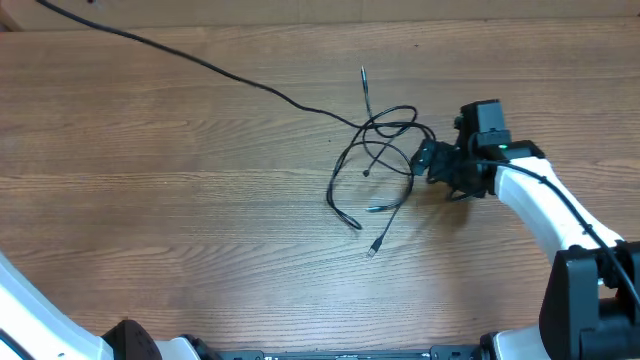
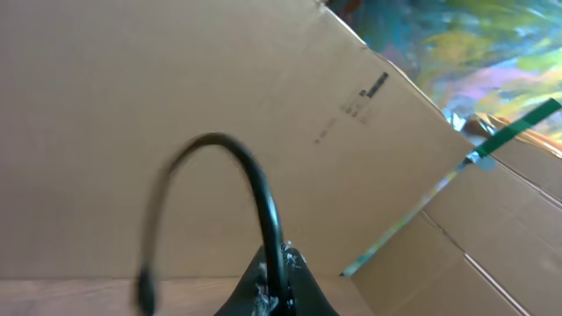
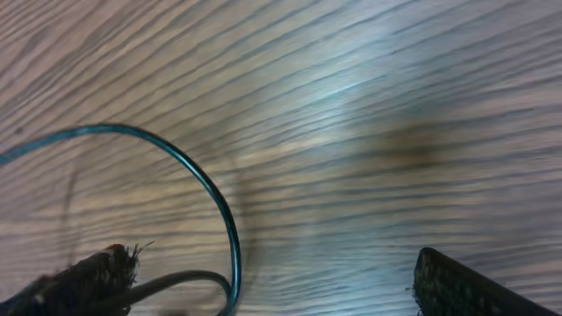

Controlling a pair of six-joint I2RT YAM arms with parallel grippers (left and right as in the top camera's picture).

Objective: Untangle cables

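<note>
Overhead: one tangle of cables (image 1: 385, 140); right pincer (image 1: 422, 160) gapes; left pincer (image 2: 277, 294) clamps one cable (image 2: 255, 175).

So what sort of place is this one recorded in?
Most likely a lab or workshop robot station, not a home: a bare wood-grain table, a knot of thin black cables laid out on it, and big brown cardboard boxes with green tape strips next to it.

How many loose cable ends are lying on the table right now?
4 cable ends: one topmost, one at the middle, one just below it, one lowest. Others may hide in the tangle.
</note>
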